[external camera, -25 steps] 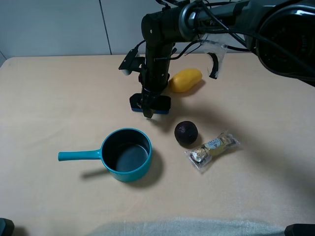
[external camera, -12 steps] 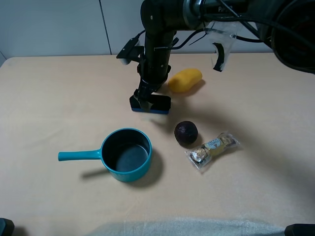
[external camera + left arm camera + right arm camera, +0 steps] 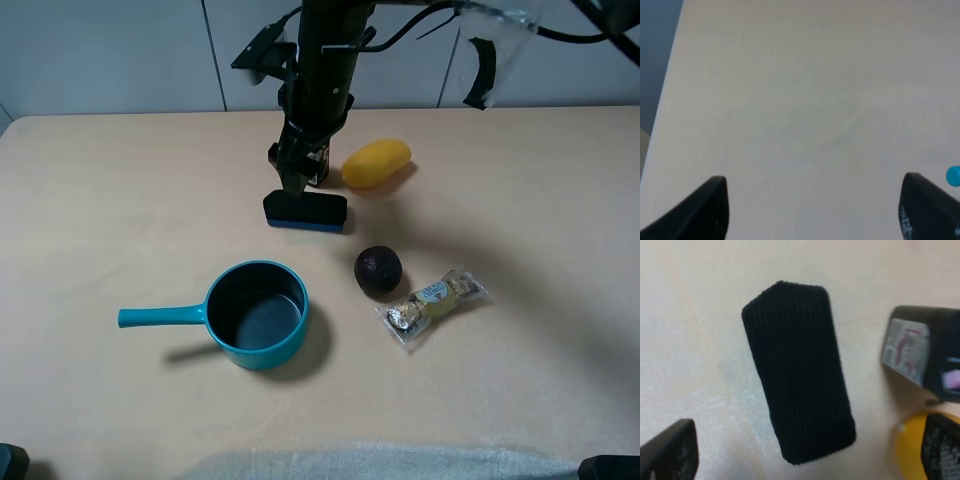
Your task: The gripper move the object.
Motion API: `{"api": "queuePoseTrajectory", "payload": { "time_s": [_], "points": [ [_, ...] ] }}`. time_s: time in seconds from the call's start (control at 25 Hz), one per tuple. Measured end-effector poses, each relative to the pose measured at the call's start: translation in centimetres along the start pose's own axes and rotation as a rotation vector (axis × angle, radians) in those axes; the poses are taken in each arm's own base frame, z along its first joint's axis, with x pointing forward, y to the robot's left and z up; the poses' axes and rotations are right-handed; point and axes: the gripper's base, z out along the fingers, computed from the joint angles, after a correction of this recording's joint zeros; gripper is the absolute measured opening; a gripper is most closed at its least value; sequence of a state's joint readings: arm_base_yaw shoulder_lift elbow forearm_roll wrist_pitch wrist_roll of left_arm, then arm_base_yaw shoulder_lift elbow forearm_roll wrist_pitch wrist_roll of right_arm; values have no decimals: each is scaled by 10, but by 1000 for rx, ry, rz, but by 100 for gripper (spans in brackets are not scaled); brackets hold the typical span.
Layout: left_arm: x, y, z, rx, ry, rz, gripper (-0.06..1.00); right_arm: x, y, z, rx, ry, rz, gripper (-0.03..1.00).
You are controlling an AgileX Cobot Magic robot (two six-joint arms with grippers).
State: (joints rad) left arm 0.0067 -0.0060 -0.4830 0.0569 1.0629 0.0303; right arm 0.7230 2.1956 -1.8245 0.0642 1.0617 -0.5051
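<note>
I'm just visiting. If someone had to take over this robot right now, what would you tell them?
Left gripper: jaws open, empty, over the table.
Right gripper: jaws open, hovering above the eraser block, touching nothing.
Block: flat on the table near the yellow fruit, free.
Done: right gripper has risen off the block in the last second; block unmoved.
Left: probably just retracting the arm, if this spot is the goal.

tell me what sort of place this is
Most likely a robot test bench in a lab, not a kitchen. A black robot claw hangs over a board eraser on a beige table, a teal saucepan and a yellow fruit sit about as props, and the backdrop is plain grey panelling.
</note>
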Motion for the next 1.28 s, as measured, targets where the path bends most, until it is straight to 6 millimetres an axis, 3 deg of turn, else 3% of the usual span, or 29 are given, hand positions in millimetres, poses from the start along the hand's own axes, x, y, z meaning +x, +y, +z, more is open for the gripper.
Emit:
{"api": "queuePoseTrajectory", "payload": {
  "time_s": [0.32, 0.6, 1.0, 1.28],
  "points": [
    [0, 0, 0, 0, 0, 0, 70, 12, -23, -56, 72, -91, 73, 67],
    [0, 0, 0, 0, 0, 0, 70, 43, -66, -84, 134, -120, 228, 67],
    [0, 0, 0, 0, 0, 0, 70, 125, -143, -100, 197, -51, 539, 67],
    [0, 0, 0, 0, 0, 0, 70, 207, -193, -117, 253, -36, 818, 67]
  ]
}}
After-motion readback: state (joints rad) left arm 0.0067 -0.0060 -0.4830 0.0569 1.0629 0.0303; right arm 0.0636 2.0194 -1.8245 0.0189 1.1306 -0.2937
